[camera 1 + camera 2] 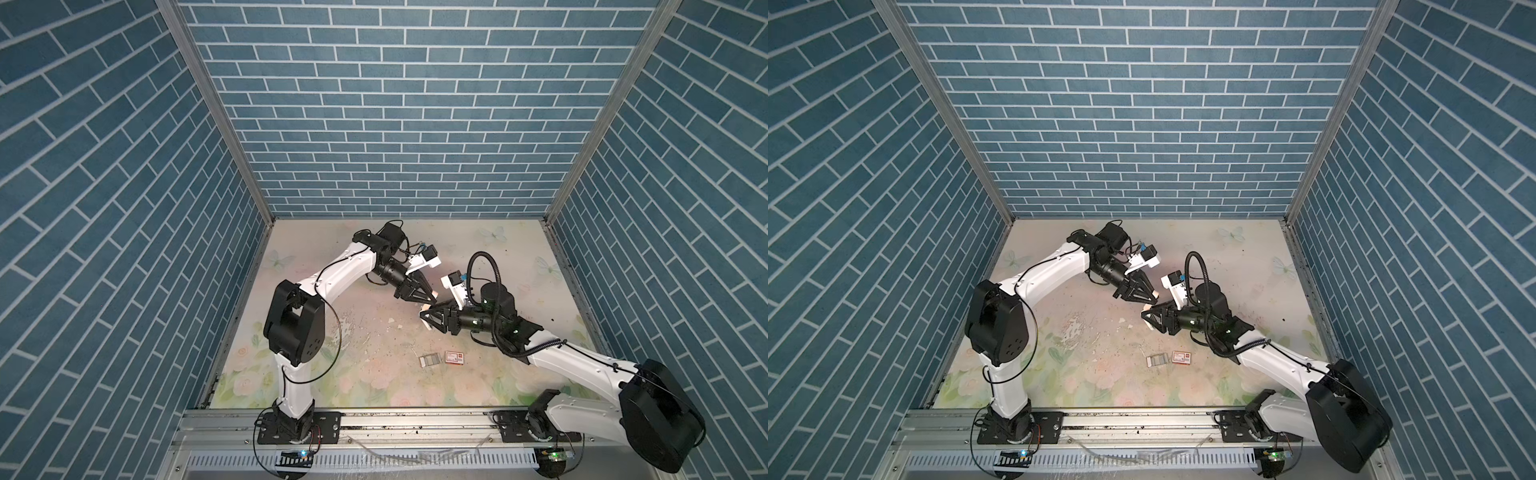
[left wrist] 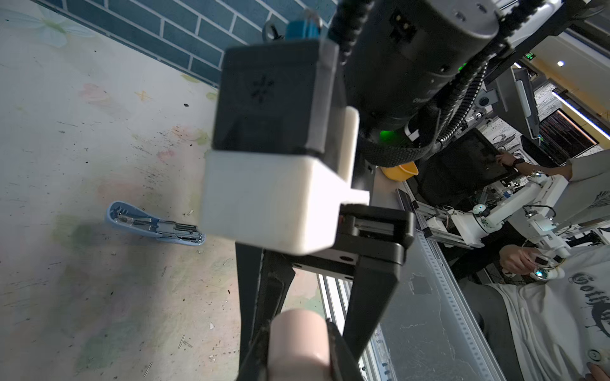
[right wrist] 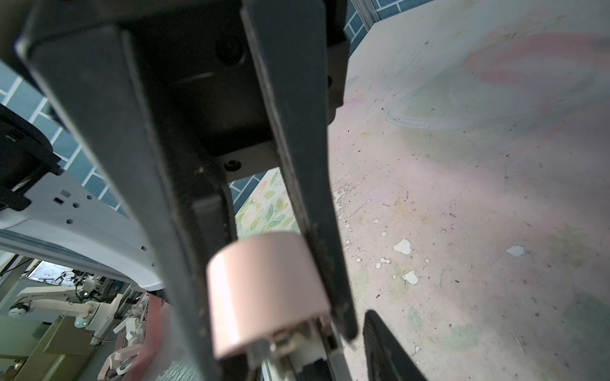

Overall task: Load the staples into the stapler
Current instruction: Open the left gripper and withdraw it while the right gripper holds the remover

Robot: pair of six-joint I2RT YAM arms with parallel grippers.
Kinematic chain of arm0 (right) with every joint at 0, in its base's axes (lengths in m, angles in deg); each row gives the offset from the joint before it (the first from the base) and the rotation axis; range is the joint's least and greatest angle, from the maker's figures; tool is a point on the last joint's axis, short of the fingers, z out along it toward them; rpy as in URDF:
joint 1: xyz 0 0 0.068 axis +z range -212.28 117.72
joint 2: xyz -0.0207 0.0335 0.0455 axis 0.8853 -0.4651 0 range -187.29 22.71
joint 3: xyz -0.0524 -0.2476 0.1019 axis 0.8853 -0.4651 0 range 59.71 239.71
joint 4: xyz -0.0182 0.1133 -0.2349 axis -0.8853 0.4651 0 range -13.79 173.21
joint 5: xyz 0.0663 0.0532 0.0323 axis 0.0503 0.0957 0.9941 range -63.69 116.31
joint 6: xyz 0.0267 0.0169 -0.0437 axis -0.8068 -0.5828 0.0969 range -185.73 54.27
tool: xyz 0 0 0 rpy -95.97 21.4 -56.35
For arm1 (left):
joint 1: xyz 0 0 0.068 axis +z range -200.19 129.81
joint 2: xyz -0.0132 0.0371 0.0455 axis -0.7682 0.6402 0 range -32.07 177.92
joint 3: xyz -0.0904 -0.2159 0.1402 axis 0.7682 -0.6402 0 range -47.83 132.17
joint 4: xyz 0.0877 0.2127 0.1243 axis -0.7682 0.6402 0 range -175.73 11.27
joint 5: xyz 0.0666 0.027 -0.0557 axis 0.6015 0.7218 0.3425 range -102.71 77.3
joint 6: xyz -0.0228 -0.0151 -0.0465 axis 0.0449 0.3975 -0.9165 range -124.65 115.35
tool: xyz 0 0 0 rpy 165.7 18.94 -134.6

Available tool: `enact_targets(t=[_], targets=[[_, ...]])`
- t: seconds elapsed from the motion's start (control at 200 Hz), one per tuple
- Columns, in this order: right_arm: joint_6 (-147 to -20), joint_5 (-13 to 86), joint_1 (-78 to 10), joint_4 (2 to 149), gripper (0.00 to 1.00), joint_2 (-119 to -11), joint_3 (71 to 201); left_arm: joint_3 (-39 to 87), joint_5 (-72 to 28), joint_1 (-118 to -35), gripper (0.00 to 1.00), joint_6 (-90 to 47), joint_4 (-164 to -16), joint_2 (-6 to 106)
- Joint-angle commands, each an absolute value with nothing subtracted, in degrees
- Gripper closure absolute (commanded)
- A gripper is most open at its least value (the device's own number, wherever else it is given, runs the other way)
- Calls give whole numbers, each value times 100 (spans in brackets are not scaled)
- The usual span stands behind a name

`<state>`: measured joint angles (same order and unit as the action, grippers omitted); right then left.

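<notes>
A pink stapler point(image 2: 298, 339) hangs above the middle of the mat, gripped from the left. My left gripper point(image 1: 433, 296) is shut on its rounded pink end. From the right, my right gripper point(image 1: 424, 310) is closing on a pink part point(image 3: 264, 290), and the metal magazine point(image 3: 297, 349) shows just beyond that part. In both top views the fingers hide nearly all of the stapler. The staples lie on the mat nearer the front, in a small grey tray point(image 1: 430, 358). The red-and-white box point(image 1: 454, 356) sits beside the tray, and both also show in a top view, tray point(image 1: 1156, 360) and box point(image 1: 1180, 357).
A blue stapler point(image 2: 155, 226) lies open on the mat, seen only in the left wrist view. Loose staples point(image 2: 185, 343) and chipped white patches point(image 3: 402, 246) are scattered over the floral mat. Blue brick walls enclose three sides. An aluminium rail point(image 1: 415, 422) runs along the front.
</notes>
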<state>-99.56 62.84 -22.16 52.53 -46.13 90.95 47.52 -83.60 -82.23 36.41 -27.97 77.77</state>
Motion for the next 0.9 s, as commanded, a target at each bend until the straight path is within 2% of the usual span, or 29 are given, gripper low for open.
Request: enact_targets(t=[0.0, 0.38, 0.51, 0.555, 0.615, 0.685, 0.77, 0.895], targets=[[-10080, 6480, -2194, 4928, 54, -4646, 9238, 4885, -8540, -8270, 92, 3810, -2531, 7875], [-10117, 6342, -2194, 4897, 82, -4690, 9212, 4859, -8535, -8293, 87, 3828, -2534, 7823], [-10085, 6250, -2198, 5018, 85, -4657, 9253, 4852, -8415, -8289, 77, 3809, -2600, 7747], [-10059, 6186, -2193, 5108, 85, -4630, 9265, 4811, -8343, -8289, 70, 3746, -2702, 7691], [-10023, 6140, -2203, 5204, 86, -4594, 9278, 4709, -8238, -8289, 54, 3642, -2891, 7594], [-9979, 6094, -2201, 5344, 86, -4567, 9316, 4577, -8139, -8289, 49, 3561, -3091, 7471], [-9964, 6070, -2200, 5444, 87, -4541, 9336, 4437, -8039, -8289, 38, 3525, -3249, 7335], [-9902, 5965, -2201, 5615, 87, -4481, 9330, 4276, -7829, -8265, 30, 3400, -3482, 7166]])
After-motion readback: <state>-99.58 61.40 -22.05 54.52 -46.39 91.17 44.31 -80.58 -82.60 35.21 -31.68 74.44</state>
